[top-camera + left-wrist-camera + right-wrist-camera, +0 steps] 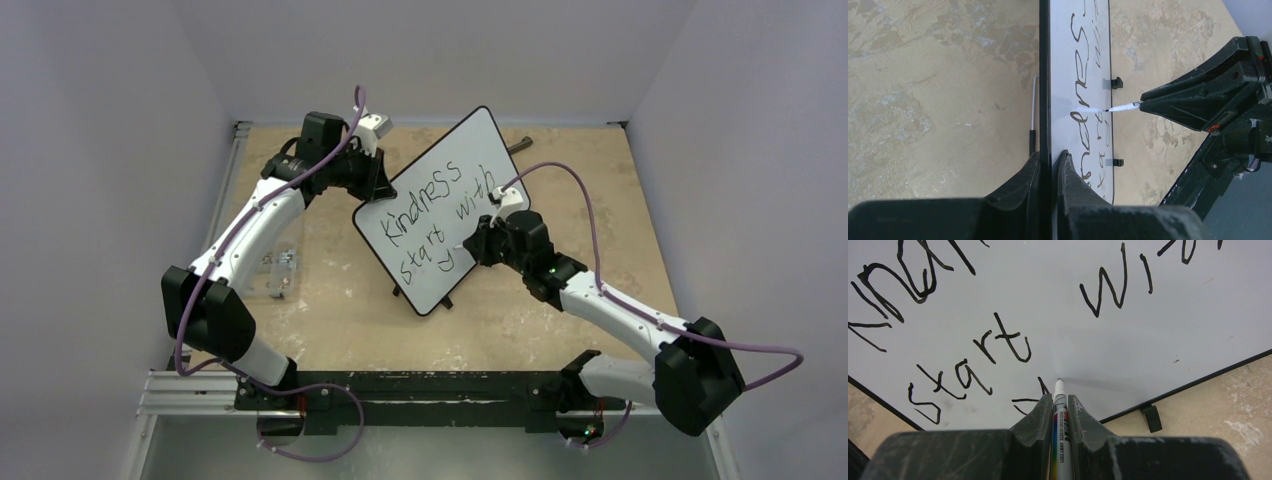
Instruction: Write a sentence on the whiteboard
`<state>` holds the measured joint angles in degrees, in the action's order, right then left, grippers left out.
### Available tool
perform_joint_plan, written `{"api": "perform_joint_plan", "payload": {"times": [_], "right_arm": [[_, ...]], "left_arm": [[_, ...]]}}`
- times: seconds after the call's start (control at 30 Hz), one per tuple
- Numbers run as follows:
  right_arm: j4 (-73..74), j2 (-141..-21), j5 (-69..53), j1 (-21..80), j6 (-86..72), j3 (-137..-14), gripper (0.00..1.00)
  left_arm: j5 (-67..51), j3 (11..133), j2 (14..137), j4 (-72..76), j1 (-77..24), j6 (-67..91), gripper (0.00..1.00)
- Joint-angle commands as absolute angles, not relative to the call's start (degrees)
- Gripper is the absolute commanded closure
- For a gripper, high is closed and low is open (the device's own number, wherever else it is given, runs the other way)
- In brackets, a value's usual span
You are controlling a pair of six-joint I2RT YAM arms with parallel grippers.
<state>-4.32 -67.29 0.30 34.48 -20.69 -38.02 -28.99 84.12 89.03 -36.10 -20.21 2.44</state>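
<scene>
The whiteboard [440, 215] stands tilted on the table, its black rim showing edge-on in the left wrist view [1044, 75]. The sentence [430, 205] reads "Kindness start with", with a further stroke begun below it [1030, 397]. My left gripper [372, 178] is shut on the board's upper left edge [1050, 160], one finger on each face. My right gripper [478, 243] is shut on a white marker [1059, 415]. The marker tip [1058, 381] touches or nearly touches the board below "start". The marker also shows in the left wrist view [1122, 106].
A dark bolt-like object [520, 146] lies behind the board at the table's far side. A small clear holder [280, 268] stands on the left of the table. The board's black feet [1151, 418] rest on the tan tabletop [580, 200]. Walls enclose the table.
</scene>
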Motion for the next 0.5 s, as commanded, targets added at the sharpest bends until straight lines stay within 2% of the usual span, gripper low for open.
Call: {"api": "perform_joint_plan", "payload": {"times": [0.0, 0.47], "right_arm": [[-6.8, -67.5, 0.2, 34.3, -19.8, -37.3, 1.0], [-5.3, -66.1, 2.4, 34.2, -19.5, -36.3, 1.0]], "left_arm": [[-22.0, 83.1, 91.1, -43.8, -20.8, -4.2, 1.0], [-21.9, 83.1, 91.0, -43.9, -20.8, -4.3, 1.0]]}}
